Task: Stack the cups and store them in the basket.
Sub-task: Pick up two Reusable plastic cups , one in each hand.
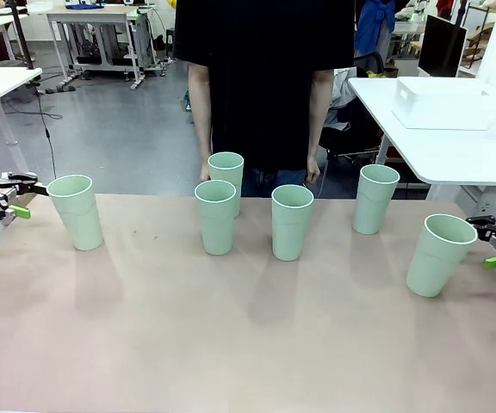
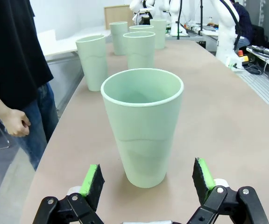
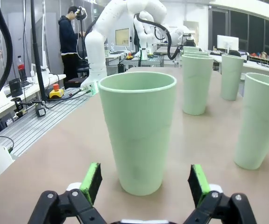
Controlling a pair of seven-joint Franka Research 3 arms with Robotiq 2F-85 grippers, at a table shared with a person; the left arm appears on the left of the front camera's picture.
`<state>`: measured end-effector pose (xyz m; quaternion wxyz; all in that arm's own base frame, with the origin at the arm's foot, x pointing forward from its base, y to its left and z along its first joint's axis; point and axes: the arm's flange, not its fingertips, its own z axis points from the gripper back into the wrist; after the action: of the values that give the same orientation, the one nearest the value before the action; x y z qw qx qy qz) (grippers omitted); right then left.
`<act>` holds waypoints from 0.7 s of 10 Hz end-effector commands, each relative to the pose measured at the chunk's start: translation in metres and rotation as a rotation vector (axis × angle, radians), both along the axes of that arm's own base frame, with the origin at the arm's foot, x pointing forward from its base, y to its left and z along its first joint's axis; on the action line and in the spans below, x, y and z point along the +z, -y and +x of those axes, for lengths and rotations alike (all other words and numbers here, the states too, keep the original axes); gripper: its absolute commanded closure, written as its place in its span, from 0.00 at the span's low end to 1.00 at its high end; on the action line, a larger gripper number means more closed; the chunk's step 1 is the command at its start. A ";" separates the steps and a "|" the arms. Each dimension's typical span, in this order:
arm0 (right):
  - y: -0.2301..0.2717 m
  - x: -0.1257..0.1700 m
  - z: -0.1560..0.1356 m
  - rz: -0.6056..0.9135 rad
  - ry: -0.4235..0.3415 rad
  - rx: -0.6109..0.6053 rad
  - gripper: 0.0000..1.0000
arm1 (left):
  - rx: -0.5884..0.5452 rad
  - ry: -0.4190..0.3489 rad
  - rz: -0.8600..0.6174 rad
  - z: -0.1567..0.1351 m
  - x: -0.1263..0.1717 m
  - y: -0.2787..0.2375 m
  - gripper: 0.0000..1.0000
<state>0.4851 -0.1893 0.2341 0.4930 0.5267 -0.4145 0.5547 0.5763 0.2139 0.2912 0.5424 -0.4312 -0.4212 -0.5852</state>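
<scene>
Front looks across; wrists low (opposite ends) — sharing cups (image 1: 292, 221).

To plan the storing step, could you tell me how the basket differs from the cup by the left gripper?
The basket is white; the cup is pale mint green. The basket is a wide rectangular bin; the cup is tall, round and tapered. The basket sits on the white side table at far right; the cup stands on the brown table, ahead of the open left gripper. Both look plastic.

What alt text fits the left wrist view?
The left gripper, open, frames an upright mint cup just ahead on the tan table. Five more cups stand beyond it; a person in black stands at picture left.
</scene>
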 end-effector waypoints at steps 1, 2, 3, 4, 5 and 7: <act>-0.011 -0.002 -0.012 0.052 0.051 -0.005 0.00 | -0.032 -0.010 -0.026 0.008 0.001 -0.003 0.00; -0.015 -0.005 -0.015 0.075 0.060 -0.033 0.00 | -0.038 -0.013 -0.028 0.009 -0.003 -0.001 0.00; -0.018 -0.005 -0.017 0.092 0.071 -0.059 0.00 | -0.040 -0.013 -0.034 0.010 -0.006 0.000 0.00; -0.020 -0.006 -0.019 0.100 0.076 -0.078 0.00 | -0.042 -0.014 -0.042 0.011 -0.008 0.002 0.00; -0.022 -0.007 -0.020 0.111 0.082 -0.089 0.00 | -0.043 -0.011 -0.047 0.013 -0.011 0.003 0.00; -0.025 -0.009 -0.021 0.110 0.079 -0.088 0.00 | -0.056 -0.019 -0.061 0.014 -0.015 0.005 0.00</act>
<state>0.4796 -0.1687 0.2335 0.4742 0.5297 -0.4683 0.5247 0.5866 0.2072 0.2723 0.5270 -0.4526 -0.4181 -0.5854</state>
